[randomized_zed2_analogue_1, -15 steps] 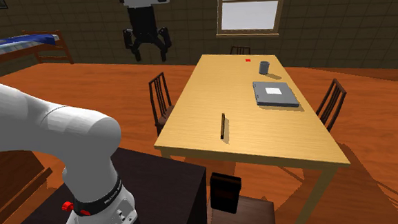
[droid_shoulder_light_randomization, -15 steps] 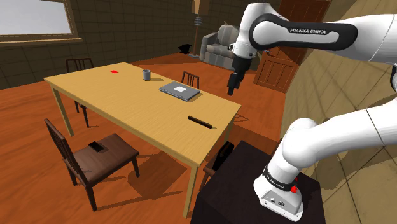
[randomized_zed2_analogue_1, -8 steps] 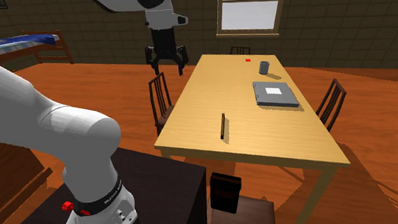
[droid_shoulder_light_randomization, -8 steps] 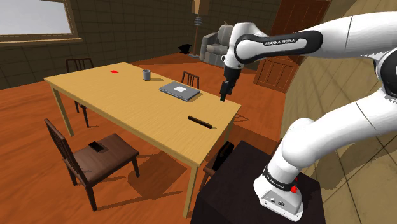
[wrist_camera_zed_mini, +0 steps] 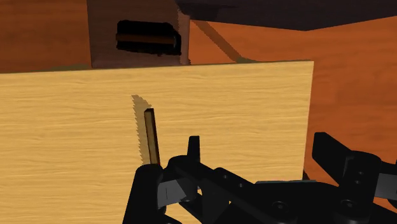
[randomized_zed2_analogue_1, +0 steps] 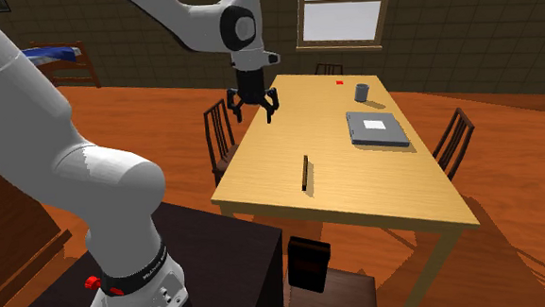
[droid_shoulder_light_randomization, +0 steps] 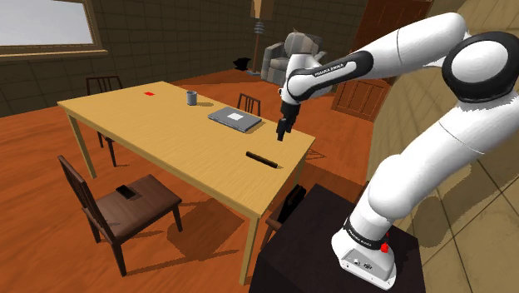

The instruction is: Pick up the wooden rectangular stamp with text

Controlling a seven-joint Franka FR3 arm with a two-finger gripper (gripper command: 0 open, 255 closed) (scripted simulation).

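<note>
Dark-brown thin rectangular stamp (droid_shoulder_light_randomization: 260,157) is lying flat on the light wooden desk (droid_shoulder_light_randomization: 166,133), down at the end nearest the robot's stand and not far from that edge. We can't make out any text on it from here, it just reads as a skinny bar.

The black two-finger end effector (randomized_zed2_analogue_1: 253,109) hangs in the air above the desk with its fingers spread wide and nothing between them. It's well clear of the stamp, off toward the second exterior view's left edge of the desk. So by our read the grasp hasn't started, this is the approach.

What worries us:
- In the wrist view the stamp (wrist_camera_zed_mini: 151,135) sits off to one finger's side, not centred in the gap. Drop straight down like that and a finger probably lands on top of the bar.
- The thing is really low and thin. Stop too high and the fingers close on air; go too deep and the tips jam into the desk.
- It's near the desk's end, so a sideways nudge could shove it off onto the floor.

The grey flat slab (droid_shoulder_light_randomization: 234,117) and grey cup (droid_shoulder_light_randomization: 191,97) are well apart, no trouble there.
</note>
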